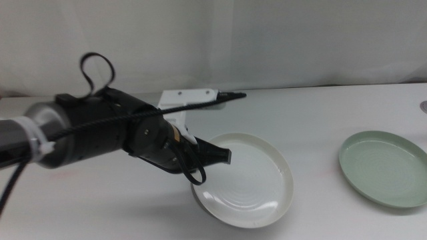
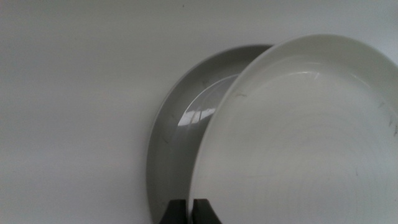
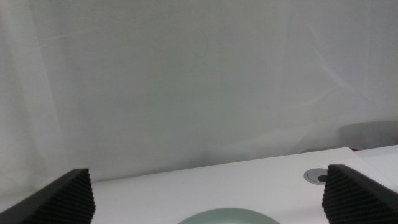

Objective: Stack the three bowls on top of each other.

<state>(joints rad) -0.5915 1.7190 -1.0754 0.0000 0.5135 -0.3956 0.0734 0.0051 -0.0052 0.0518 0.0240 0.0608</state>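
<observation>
Gripping the near-left rim of the shallow, round, cream-white plastic bowl (image 1: 250,180), my left hand (image 1: 223,155) has its two dark jaws pinched on that edge, the arm reaching in from the left over the white desk (image 1: 313,113). From the left wrist camera I see the cream-white bowl (image 2: 305,137) tilted and overlapping a shallow, round, grey plastic bowl (image 2: 180,124) beneath it; whether the two touch I cannot tell. A shallow, round, pale green plastic bowl (image 1: 385,167) lies flat on the desk well apart to the right. My right hand (image 3: 208,199) waits near that green bowl (image 3: 227,216), its ridged jaws spread wide, holding nothing.
</observation>
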